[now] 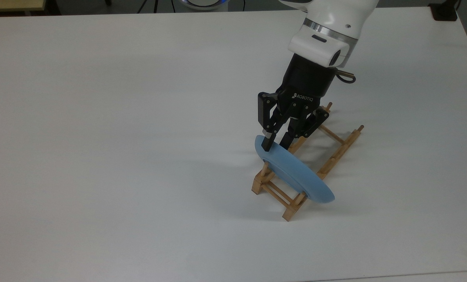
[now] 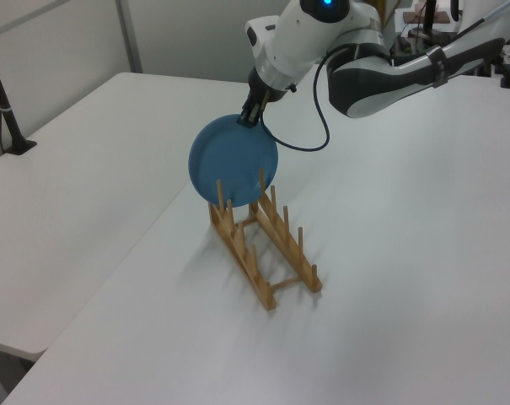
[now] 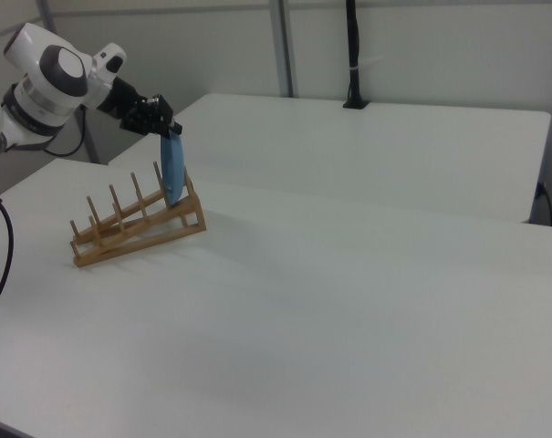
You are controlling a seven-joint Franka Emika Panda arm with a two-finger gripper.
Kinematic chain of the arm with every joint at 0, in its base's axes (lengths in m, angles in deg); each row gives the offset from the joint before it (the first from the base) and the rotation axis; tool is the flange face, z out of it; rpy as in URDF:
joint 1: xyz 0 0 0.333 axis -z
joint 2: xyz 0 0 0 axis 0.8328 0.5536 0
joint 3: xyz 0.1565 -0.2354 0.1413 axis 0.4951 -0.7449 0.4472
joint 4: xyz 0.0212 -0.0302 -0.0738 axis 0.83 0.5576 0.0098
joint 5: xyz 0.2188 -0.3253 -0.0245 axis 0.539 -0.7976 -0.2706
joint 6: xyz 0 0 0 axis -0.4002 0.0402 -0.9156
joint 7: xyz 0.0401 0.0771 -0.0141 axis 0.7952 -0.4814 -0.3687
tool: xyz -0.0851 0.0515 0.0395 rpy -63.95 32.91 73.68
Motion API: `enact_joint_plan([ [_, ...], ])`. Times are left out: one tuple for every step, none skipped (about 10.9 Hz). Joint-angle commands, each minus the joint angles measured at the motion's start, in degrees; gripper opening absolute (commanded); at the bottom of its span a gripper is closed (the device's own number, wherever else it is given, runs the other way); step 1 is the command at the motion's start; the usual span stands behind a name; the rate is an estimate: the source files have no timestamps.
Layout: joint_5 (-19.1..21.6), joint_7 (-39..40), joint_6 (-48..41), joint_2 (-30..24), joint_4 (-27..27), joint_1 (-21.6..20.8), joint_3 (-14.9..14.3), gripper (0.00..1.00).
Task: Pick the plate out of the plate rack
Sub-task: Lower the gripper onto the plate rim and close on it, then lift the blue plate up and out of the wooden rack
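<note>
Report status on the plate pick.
Gripper straddling plate top rim, fingers nearly closed. Plate upright in plate rack end slot, not lifted. Nothing in the way.

A big white table (image 1: 119, 156) fills the room, and a black pole (image 3: 352, 55) stands at another table's far edge.

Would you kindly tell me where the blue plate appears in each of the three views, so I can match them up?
Top view: the plate stands edge-on, right of centre, in the near end of the plate rack.
Left view: the plate shows its round face, upper centre.
Right view: the plate is a thin upright sliver, upper left.
Shared landmark: the gripper at the plate's top rim.
</note>
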Motion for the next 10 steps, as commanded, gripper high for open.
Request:
enact_joint_plan([
  [-2.7, -1.2, 1.3, 0.0, 0.1, -0.3, 0.2, 0.18],
  [-3.1, -1.2, 1.2, 0.0, 0.1, -0.3, 0.5, 0.16],
  [-3.6, -1.1, 1.2, -0.1, 0.0, -0.3, 0.5, 0.10],
  [-4.0, -1.2, 1.2, -0.5, 0.0, -0.3, 0.5, 0.07],
  [-4.0, -1.1, 1.1, -0.8, -0.1, -0.3, 0.5, 0.07],
  [-4.1, -1.2, 1.0, -1.1, -0.1, -0.3, 0.5, 0.05],
  [-4.2, -1.1, 0.9, -1.9, -0.2, -0.3, 0.5, 0.05],
  [-4.2, -1.1, 0.9, -2.9, -0.2, -0.2, 0.5, 0.04],
  [-4.2, -1.1, 0.9, -3.8, -0.2, 0.2, 0.5, 0.04],
  [-4.1, -1.2, 0.9, -4.7, -0.2, 0.5, 0.4, 0.04],
])
